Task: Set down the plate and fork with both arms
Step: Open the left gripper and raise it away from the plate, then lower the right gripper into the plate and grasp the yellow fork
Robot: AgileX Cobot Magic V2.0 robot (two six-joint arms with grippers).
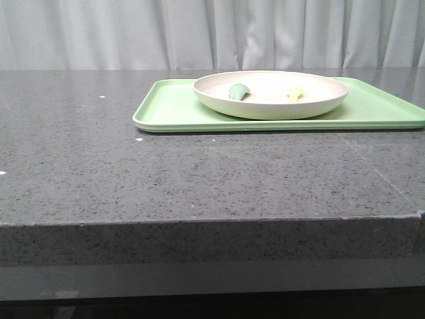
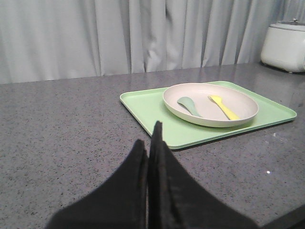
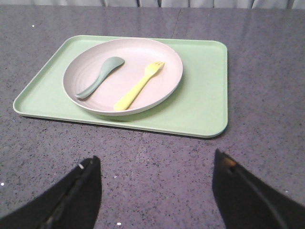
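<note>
Fork [image 3: 138, 85] lies in the plate [image 3: 157, 86] ahead of my wide-spread right tool [image 3: 157, 191], handle toward it; left tool [image 2: 151, 152] pinched shut, I judge farther off.

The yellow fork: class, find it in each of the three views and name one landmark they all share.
Front view: only a small part of the fork shows above the plate rim, right of centre.
Left wrist view: the fork lies in the plate's right half.
Right wrist view: the fork lies diagonally, right of the teal utensil.
Shared landmark: the green tray.
</note>
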